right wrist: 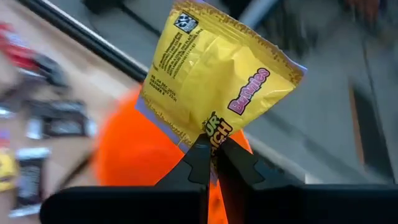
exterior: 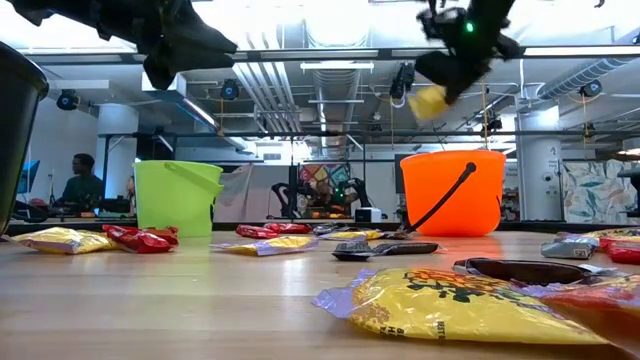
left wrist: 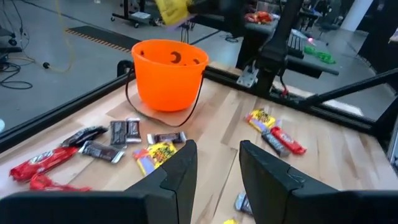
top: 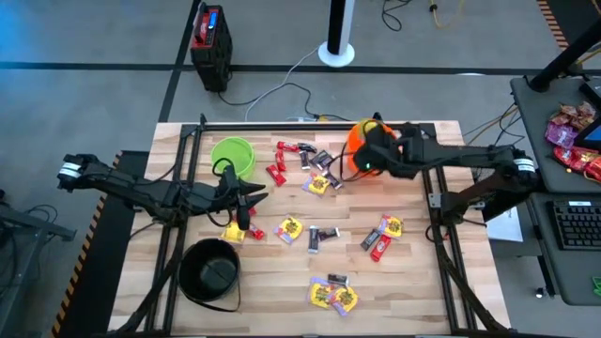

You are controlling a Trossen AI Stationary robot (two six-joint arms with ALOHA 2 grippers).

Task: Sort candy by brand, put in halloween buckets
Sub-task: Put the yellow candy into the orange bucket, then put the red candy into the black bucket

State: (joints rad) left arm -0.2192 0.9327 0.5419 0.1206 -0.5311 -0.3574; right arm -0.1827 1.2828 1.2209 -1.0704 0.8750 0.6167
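Observation:
My right gripper (top: 368, 158) hangs above the orange bucket (top: 358, 139), shut on a yellow candy packet (right wrist: 211, 81). In the low view that packet (exterior: 428, 102) is in the air over the orange bucket's (exterior: 452, 192) rim. My left gripper (left wrist: 217, 162) is open with nothing between its fingers, raised over the table between the lime green bucket (top: 233, 155) and the black bucket (top: 211, 272). Several red, yellow and dark wrapped candies (top: 311, 231) lie scattered flat on the wooden table. My right gripper pinches the yellow packet by one crimped end (right wrist: 214, 134) between its two fingertips. The rest of the packet sticks out beyond the fingers. It is lifted clear of the table, over the orange bucket.
Black frame rails (top: 434, 202) run along the table's edges. A pile of pink-red packets (top: 573, 141) and a keyboard (top: 577, 225) sit on a side desk at the right. A red-and-black box (top: 210, 42) stands on the floor beyond the far edge. A person (exterior: 80, 182) sits far back.

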